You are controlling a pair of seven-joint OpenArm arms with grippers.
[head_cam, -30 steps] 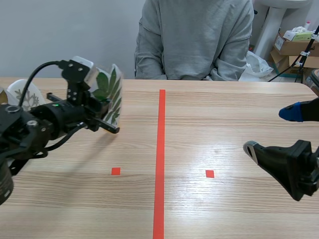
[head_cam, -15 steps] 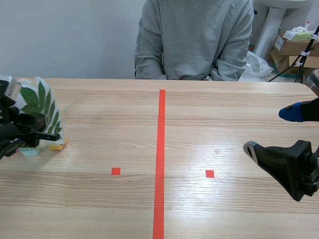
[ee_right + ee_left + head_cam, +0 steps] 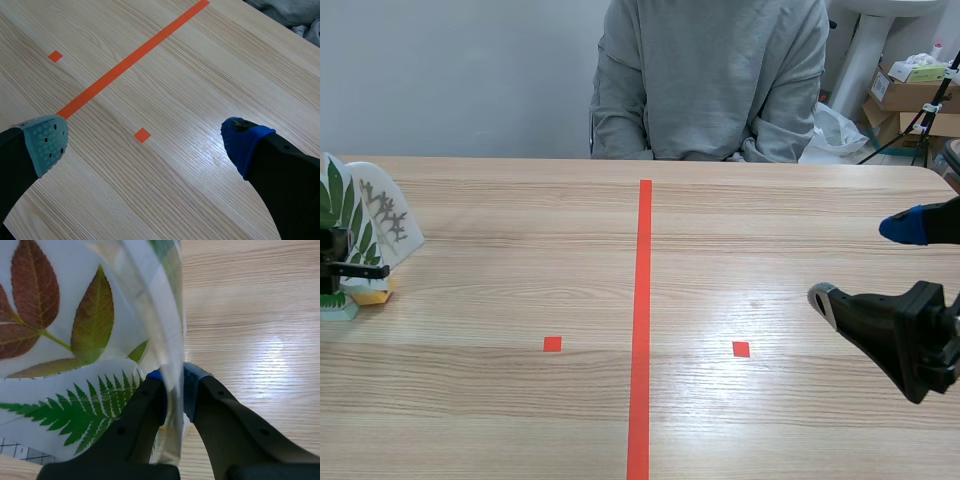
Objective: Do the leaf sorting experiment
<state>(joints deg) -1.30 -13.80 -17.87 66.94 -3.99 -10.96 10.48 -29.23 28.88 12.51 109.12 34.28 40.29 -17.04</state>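
Since the earlier frames, carried the green leaf card [image 3: 340, 210] from left of the centre tape line out to the left edge of the bench [image 3: 770, 250]; kept the right arm [image 3: 895, 335] in place.

Note a person [image 3: 710, 80] seated at the far edge. Find the right jaws released near the right edge, fingers wide apart, holding nothing. Find the left jaws clenched on the rim of the green leaf card, held upright at the left edge. Locate just beside it a standing card with a pale grey leaf [image 3: 390, 222]. See in the left wrist view further cards beyond the held one: red-brown leaves [image 3: 35, 295] and a green fern [image 3: 75, 407]. Note a yellow block [image 3: 372, 295] and a teal block [image 3: 335, 308] at the cards' feet, probably stands.

Judge progress as partial: all visible cards gathered at the left edge, held card not yet released. Cannot tell whether seated in a stand.
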